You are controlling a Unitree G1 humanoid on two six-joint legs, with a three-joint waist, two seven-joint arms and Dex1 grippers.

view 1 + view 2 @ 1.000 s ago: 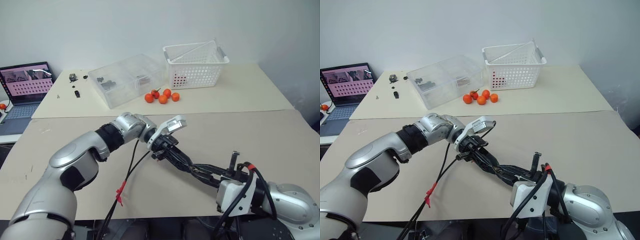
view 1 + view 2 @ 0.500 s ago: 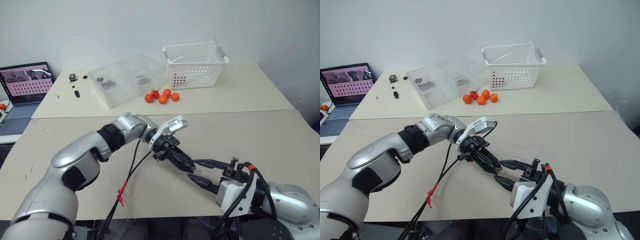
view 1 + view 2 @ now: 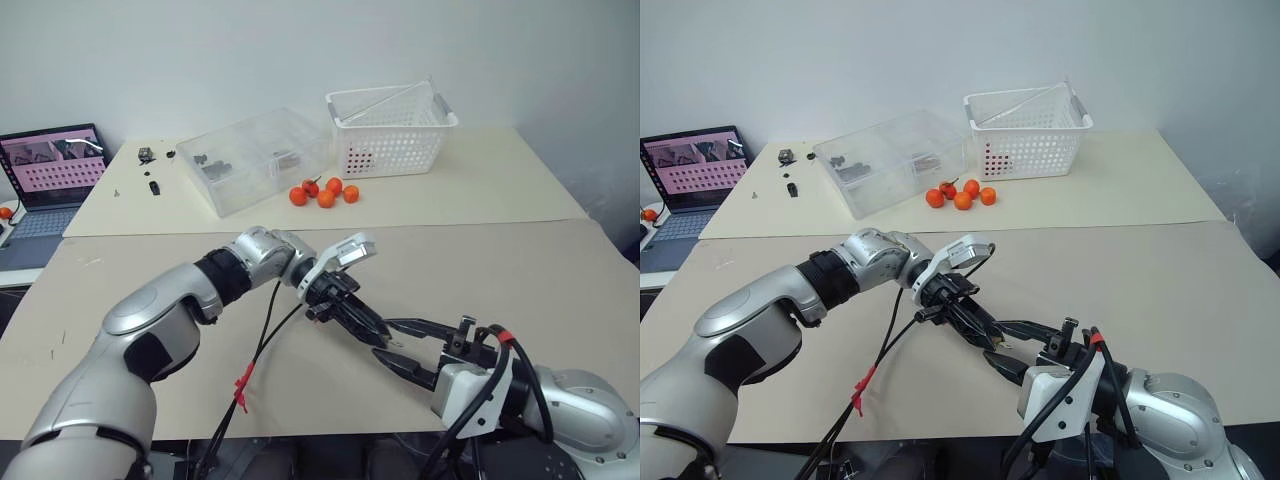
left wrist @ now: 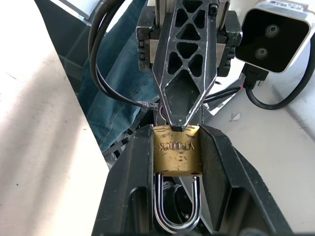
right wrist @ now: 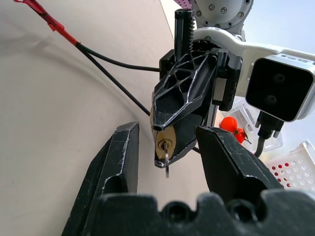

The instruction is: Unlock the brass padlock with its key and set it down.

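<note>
Since a second ago the right gripper (image 5: pixel 165 162) has let go of the key (image 5: pixel 166 158); its jaws now stand apart either side of it. Clenched between the left gripper's (image 4: pixel 177 162) jaws sits the brass padlock (image 4: pixel 176 155): golden, stamped, shackle closed. Probably hard, slick and light; the flat sides give the best hold.

The brass padlock (image 4: pixel 176 156), in the lower middle of the left wrist view, bears stamped lettering on its face, upside down; it seems to read "VEDOK", though the letters stay uncertain; nothing else is legible.
</note>
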